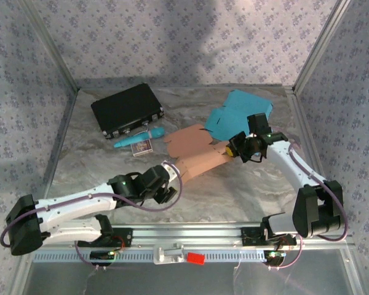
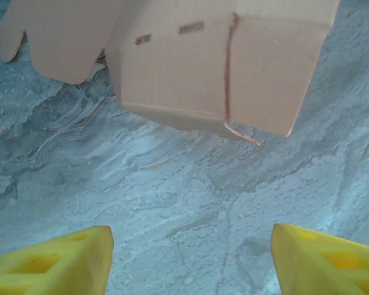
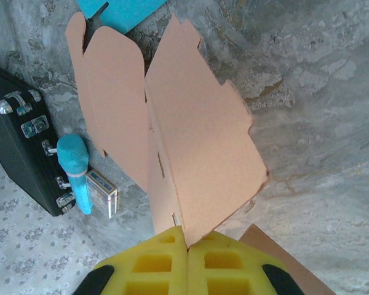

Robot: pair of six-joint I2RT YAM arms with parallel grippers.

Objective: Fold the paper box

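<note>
White arms (image 1: 74, 203) with black joints. Purple cables (image 1: 179, 184) loop behind each end effector (image 3: 187, 243). Fingers (image 2: 55, 264) are blocky yellow.

The paper box (image 1: 195, 157) is plain tan, the counter (image 1: 234, 192) marbled grey. The case (image 1: 126, 109) is black; the right claw (image 3: 187, 244), yellow.
</note>
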